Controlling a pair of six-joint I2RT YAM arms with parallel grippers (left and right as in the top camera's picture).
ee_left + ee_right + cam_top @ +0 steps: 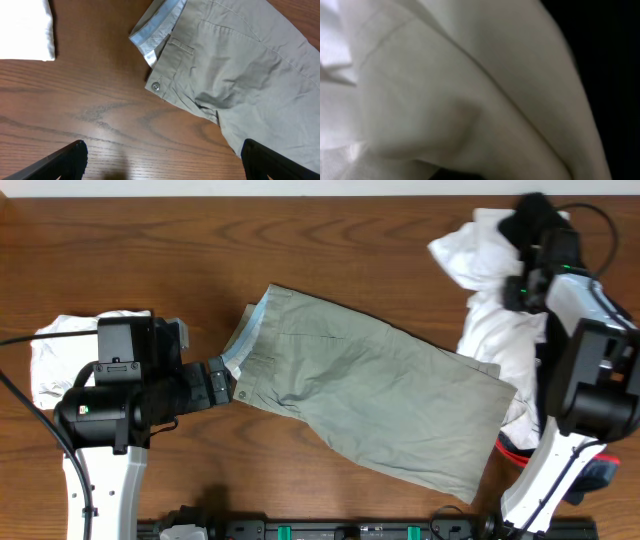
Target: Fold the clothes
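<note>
The khaki-beige shorts [370,395] lie flat and slanted across the middle of the table, waistband to the left, with pale blue lining [250,330] turned out at the corner. In the left wrist view the shorts [240,65] fill the upper right, with the waistband button [156,86] showing. My left gripper [222,380] is open and empty, just off the waistband edge, fingers spread wide over bare wood [162,165]. My right gripper [525,225] is pushed into the pile of white clothes [490,330] at the far right. White cloth [445,100] fills the right wrist view and hides the fingers.
A folded white garment [50,350] lies at the left edge, partly under my left arm, and also shows in the left wrist view [25,30]. A bit of red-and-black cloth [510,450] peeks out beside the right arm's base. The table's front rail runs along the bottom.
</note>
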